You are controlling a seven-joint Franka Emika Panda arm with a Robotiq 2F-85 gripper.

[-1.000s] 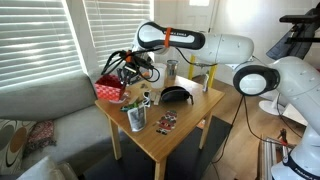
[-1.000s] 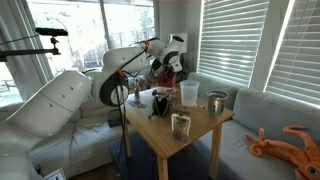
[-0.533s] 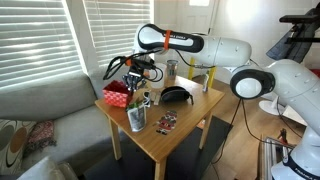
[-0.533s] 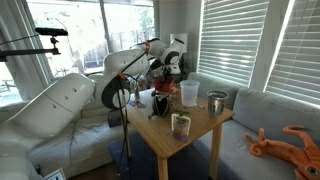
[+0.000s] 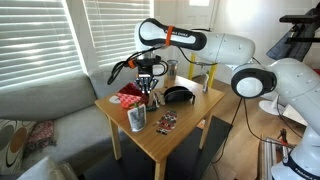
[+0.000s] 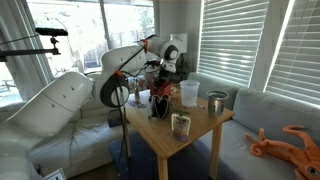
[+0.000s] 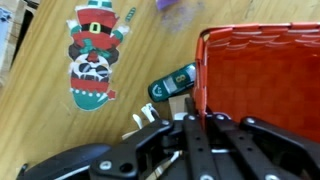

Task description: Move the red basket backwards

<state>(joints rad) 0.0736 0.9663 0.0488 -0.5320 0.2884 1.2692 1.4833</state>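
The fingers [image 7: 190, 130] are closed on the left wall of the red basket [image 7: 262, 75], as far as the wrist view lets me judge; the contact itself falls in shadow. In an exterior view the arm reaches down to the one red basket [image 5: 128, 97], which sits by the counter [image 5: 192, 128] edge next to the grey sofa [image 5: 50, 100], toward the corner under the blinds.

Just outside the gripped wall lies one small dark item with a teal patch [image 7: 172, 85], right beside the fingers and the closest thing to the basket on that side. Farther out on the bare wood of the counter [image 7: 40, 120] lies one flat Santa figure [image 7: 95, 55], well apart from the basket. In an exterior view it lies toward the near corner [image 5: 166, 122].

One silver pouch with a green top [image 5: 136, 118] stands just in front of the basket, near the sofa-side edge. One black rounded object [image 5: 178, 95] rests beside the basket toward the middle of the counter. One metal can [image 5: 172, 70] stands behind that, near the far corner.
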